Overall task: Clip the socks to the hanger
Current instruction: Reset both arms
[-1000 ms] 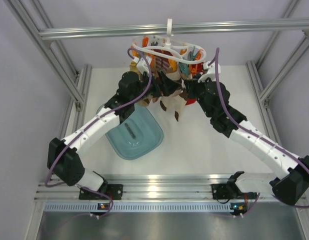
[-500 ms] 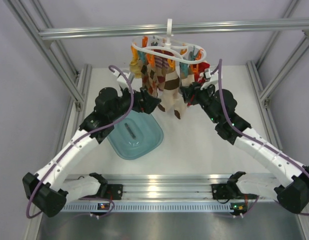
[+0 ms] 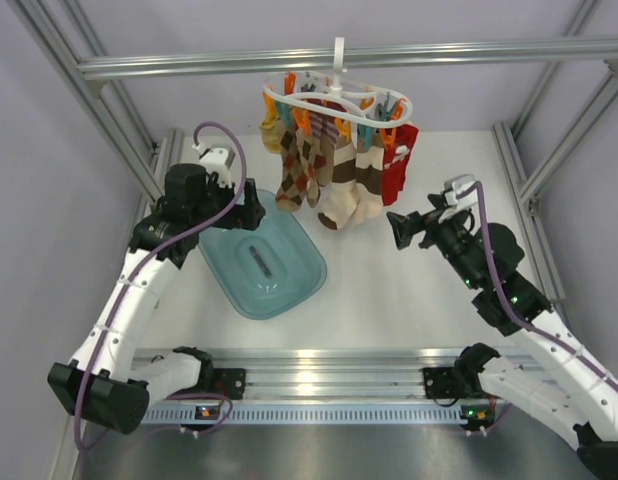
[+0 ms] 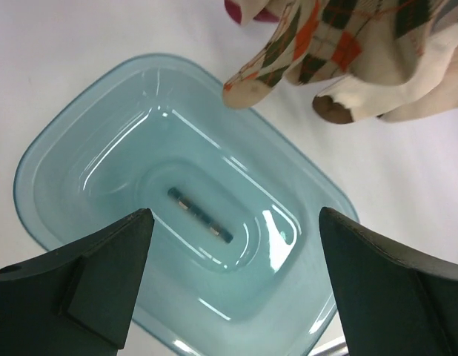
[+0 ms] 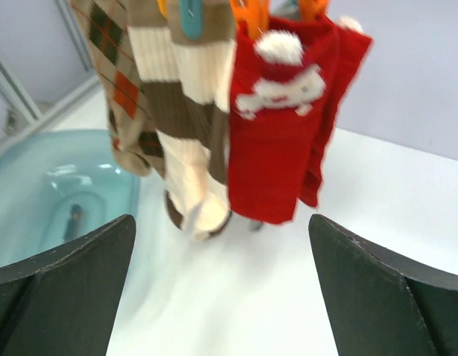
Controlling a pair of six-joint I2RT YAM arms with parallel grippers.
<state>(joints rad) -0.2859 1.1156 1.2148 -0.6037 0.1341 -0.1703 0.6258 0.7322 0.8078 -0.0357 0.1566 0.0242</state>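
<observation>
Hanger: the white oval ring hanger (image 3: 337,95) hangs by its top hook from the aluminium bar (image 3: 289,62), with orange and teal pegs around the ring.
Socks: the cream-and-tan socks (image 3: 344,190) hang clipped under the hanger, their brown toes lowest. They sit between the brown argyle socks (image 3: 301,170) and the red sock (image 3: 399,165).
Left hand: the left hand (image 3: 247,210) has its jaws spread wide and holds nothing. It is above the teal tub (image 3: 264,265), left of the hanging socks and apart from them.
Right hand: the right hand (image 3: 397,228) is wide apart and empty. It points at the socks from the right and touches nothing.
Right wrist view: the striped socks (image 5: 181,111) and red sock (image 5: 284,133) hang side by side, touching.
Tub: it rests on the white counter (image 3: 389,300), below and to the left of the hanger.
</observation>
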